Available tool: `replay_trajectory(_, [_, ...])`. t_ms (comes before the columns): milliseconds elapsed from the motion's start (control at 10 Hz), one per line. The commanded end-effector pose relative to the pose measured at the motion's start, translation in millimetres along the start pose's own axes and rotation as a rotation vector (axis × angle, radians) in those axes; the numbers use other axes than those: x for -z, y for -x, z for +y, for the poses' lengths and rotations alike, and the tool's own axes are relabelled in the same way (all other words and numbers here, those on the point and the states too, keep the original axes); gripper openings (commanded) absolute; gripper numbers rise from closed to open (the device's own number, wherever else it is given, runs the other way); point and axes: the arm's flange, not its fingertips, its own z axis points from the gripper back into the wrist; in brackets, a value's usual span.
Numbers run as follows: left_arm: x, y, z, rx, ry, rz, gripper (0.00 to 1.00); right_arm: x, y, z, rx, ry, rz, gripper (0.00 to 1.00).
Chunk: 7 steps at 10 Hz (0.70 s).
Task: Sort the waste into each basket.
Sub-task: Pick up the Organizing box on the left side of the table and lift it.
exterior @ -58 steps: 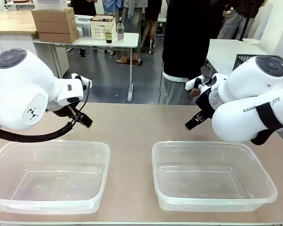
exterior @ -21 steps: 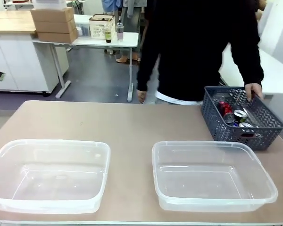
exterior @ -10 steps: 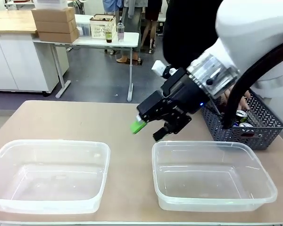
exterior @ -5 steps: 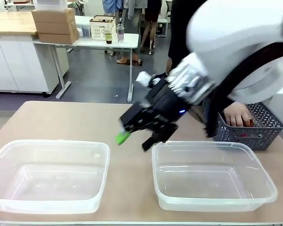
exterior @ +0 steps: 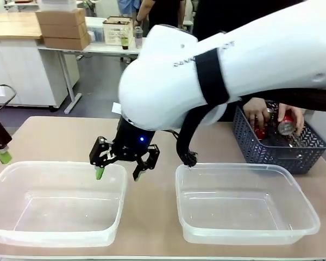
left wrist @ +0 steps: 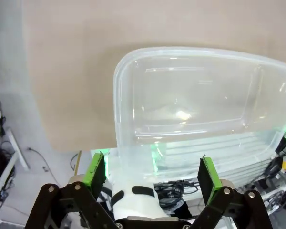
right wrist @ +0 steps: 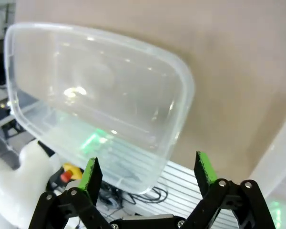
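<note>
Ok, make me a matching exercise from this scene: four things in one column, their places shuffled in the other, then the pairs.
Things:
1. right claw
2. left claw
3. grey basket
4. person's hand

Places:
A. far right of the table
B. over the left tub's far corner
C. reaching in among the cans
D. by the table's left edge

Pairs: 1-B, 2-D, 3-A, 4-C

R arm [exterior: 217, 70] spans centre; L tub [exterior: 43, 163], R tub [exterior: 236, 166] insides free.

Small dark print on the right arm [exterior: 233, 60] is not legible.
</note>
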Motion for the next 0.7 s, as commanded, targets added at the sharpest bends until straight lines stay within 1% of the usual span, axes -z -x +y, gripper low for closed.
replay_trajectory(0, [7.1,-7.0,-3.4,-0.013,-0.017,0.013,1.0,-0.3,-6.6,-4.3,0.006,0.023,-0.013,1.0])
replay_trajectory(100, [19.8,0.1,-15.5,0.019,-0.076,-0.028,1.0,11.3,-22.4,19.0,0.036,0.171,0.041,1.0])
replay_trajectory(200, [25.5,5.0,-11.5,0.026,-0.098,-0.05,1.0,10.1,-27.2,25.4,0.087,0.219,0.035,1.0])
replay_trajectory(300, [35.3,14.2,0.4,0.018,-0.129,-0.001,1.0,9.7,-32.0,32.3,0.115,0.274,0.024,1.0])
replay_trajectory(500, [67.2,44.7,16.0,0.051,-0.182,0.127,1.0,13.9,-37.8,36.3,0.168,0.307,0.037,1.0])
replay_trajectory(600, [88.0,64.5,22.2,0.022,-0.188,0.161,1.0,17.5,-37.8,39.1,0.175,0.319,0.034,1.0])
